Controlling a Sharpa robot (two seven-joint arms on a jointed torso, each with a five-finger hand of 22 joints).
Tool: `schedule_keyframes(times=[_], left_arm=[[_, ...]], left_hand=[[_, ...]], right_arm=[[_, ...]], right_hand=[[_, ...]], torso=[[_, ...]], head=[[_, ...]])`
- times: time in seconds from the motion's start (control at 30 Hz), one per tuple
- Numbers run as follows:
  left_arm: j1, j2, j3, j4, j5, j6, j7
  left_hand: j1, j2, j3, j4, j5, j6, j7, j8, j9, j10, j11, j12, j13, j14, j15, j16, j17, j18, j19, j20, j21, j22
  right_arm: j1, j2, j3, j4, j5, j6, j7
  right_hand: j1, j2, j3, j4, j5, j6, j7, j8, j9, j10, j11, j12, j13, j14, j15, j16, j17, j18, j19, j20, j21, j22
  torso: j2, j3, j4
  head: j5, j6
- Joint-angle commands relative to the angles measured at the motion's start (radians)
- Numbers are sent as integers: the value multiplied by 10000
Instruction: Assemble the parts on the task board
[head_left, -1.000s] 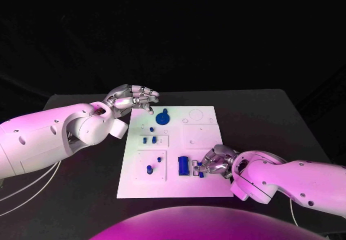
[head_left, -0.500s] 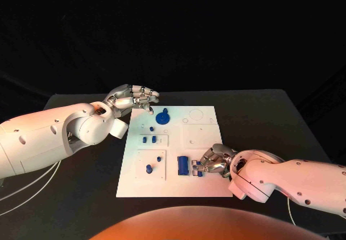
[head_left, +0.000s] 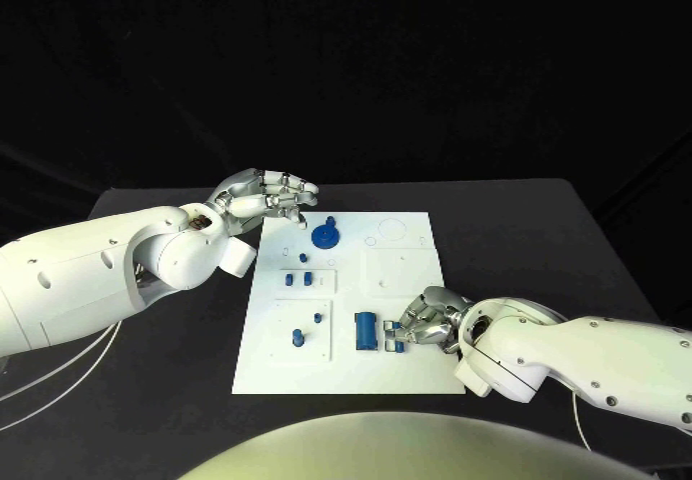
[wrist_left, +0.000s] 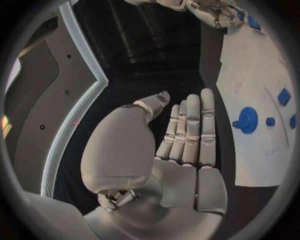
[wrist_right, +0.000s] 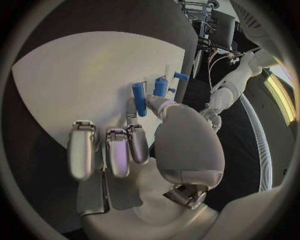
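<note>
The white task board (head_left: 398, 272) lies mid-table. On it sit a blue gear (head_left: 326, 236), small blue pieces (head_left: 299, 279) and a long blue part (head_left: 366, 330). My right hand (head_left: 427, 319) is over the board's near right area with fingers curled down. Its thumb and a fingertip (wrist_right: 131, 111) hold the end of a small blue piece. My left hand (head_left: 268, 195) hovers at the board's far left corner. Its fingers (wrist_left: 190, 130) are straight and hold nothing, beside the gear (wrist_left: 247, 120).
More small blue pieces (head_left: 300, 336) stand in the board's near left section. The small blue piece (head_left: 397, 346) I hold is by a white slotted fixture under my right hand. Black table (head_left: 159, 330) surrounds the board on all sides.
My right hand has shifted slightly toward the long blue part. The small blue piece it holds has moved with it. The left hand and the other parts have stayed put.
</note>
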Motion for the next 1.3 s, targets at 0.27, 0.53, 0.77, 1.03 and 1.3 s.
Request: schedule_keyframes(times=[0.27,0.53,0.77,1.03,1.3], left_arm=[[3,71,3,-39,-112,228,34],[2,81,1,-62,-128,235,38],[2,78,0,-60,-130,236,38],[3,71,1,-53,-138,227,38],[2,98,-1,-82,-147,233,43]], left_hand=[[-4,60,-27,29,-21,-69,-14,44,7,-83,-19,69,11,-76,27,54,-7,126,-11,84,-56,-11],[-4,60,-27,29,-21,-69,-14,44,7,-83,-19,69,11,-76,27,54,-7,126,-11,84,-56,-11],[-4,60,-27,29,-21,-69,-14,44,7,-83,-19,69,11,-76,27,54,-7,126,-11,84,-56,-11],[-4,60,-27,29,-21,-69,-14,44,7,-83,-19,69,11,-76,27,54,-7,126,-11,84,-56,-11],[-4,60,-27,29,-21,-69,-14,44,7,-83,-19,69,11,-76,27,54,-7,126,-11,84,-56,-11]], right_arm=[[79,-38,-3,44,89,293,-10],[129,-108,4,173,133,315,-33],[151,-67,9,86,97,399,-74],[158,17,9,6,-36,602,-151],[159,83,8,0,-65,704,-167]], right_hand=[[-287,87,-81,85,30,316,-379,5,15,661,-157,13,1716,951,-26,17,2120,-91,545,-70,-24,2137],[-290,95,-82,88,33,319,-383,8,15,662,-160,13,1716,953,-25,21,2129,-92,546,-70,-20,2138],[-291,92,-87,87,34,317,-386,10,15,658,-162,-2,1707,952,-26,18,2122,-93,548,-69,-14,2140],[-467,-40,-251,196,26,300,-376,26,4,657,-155,-10,1713,949,-21,11,2108,-88,541,-65,-42,2134],[-686,-229,-514,372,9,319,-371,55,-12,657,-148,-23,1717,948,-16,10,2107,-86,539,-59,-55,2132]], torso=[[10,-12,-6],[-2,-5,6],[0,1,6],[9,-3,-5],[8,-12,-4]], head=[[-22,0],[-32,0],[-17,0],[4,0],[-11,0]])
